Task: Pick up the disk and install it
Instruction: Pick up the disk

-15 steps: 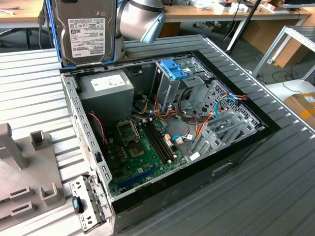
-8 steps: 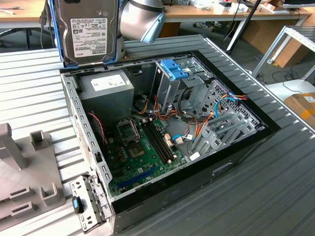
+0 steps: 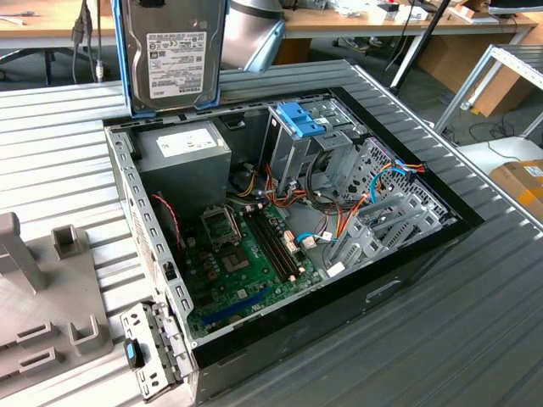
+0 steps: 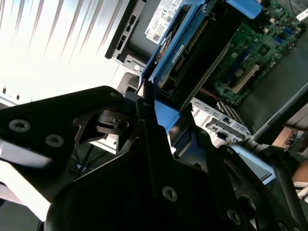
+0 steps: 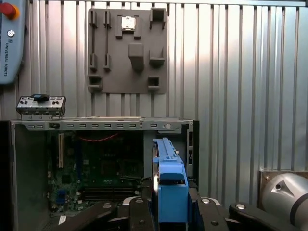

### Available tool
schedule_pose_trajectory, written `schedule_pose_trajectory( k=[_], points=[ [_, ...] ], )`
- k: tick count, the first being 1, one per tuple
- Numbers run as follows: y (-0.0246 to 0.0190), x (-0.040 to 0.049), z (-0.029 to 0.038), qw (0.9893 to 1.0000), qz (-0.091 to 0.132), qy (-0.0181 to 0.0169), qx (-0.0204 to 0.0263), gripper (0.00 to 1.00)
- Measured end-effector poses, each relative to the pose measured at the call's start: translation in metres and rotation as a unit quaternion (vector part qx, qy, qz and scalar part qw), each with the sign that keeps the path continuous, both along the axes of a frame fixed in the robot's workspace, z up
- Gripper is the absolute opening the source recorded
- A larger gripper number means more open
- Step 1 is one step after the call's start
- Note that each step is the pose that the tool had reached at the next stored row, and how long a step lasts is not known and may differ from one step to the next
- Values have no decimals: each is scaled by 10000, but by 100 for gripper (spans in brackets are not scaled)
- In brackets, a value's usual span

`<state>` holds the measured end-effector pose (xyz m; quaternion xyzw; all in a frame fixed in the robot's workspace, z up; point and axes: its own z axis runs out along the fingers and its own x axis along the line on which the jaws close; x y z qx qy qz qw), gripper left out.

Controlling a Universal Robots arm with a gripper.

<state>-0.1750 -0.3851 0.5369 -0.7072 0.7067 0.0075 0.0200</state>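
Disk (image 3: 174, 59): held upright in the air over the rear edge of the open case (image 3: 339, 314), white label facing the exterior view.

Gripper (image 5: 168, 214): black fingers (image 5: 137, 211) pressed against both flanks of the disk's blue rail, clamped on it.

First wrist view: disk (image 5: 169, 185) seen edge-on, with the motherboard (image 5: 96, 168) and a grey fixture plate (image 5: 127, 50) beyond it.

Second wrist view: disk (image 4: 190, 53) slanting away from the gripper (image 4: 161, 120) towards the board.

Exterior view: cage with blue clip (image 3: 299, 119) inside the case.

Surface: ribbed metal table (image 3: 475, 339).

Room: wooden desks (image 3: 42, 34) behind the table and a cardboard box (image 3: 522, 182) at the exterior view's right.
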Motion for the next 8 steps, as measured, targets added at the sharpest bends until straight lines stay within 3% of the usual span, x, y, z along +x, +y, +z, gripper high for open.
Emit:
schedule_pose_trajectory(
  k=[3,6,8],
  points=[
    [-65,52,-1,10000,18,0,0,36],
    [-172,106,-1,10000,32,1,0,36],
    [-218,121,-1,10000,35,0,0,36]
  ],
)
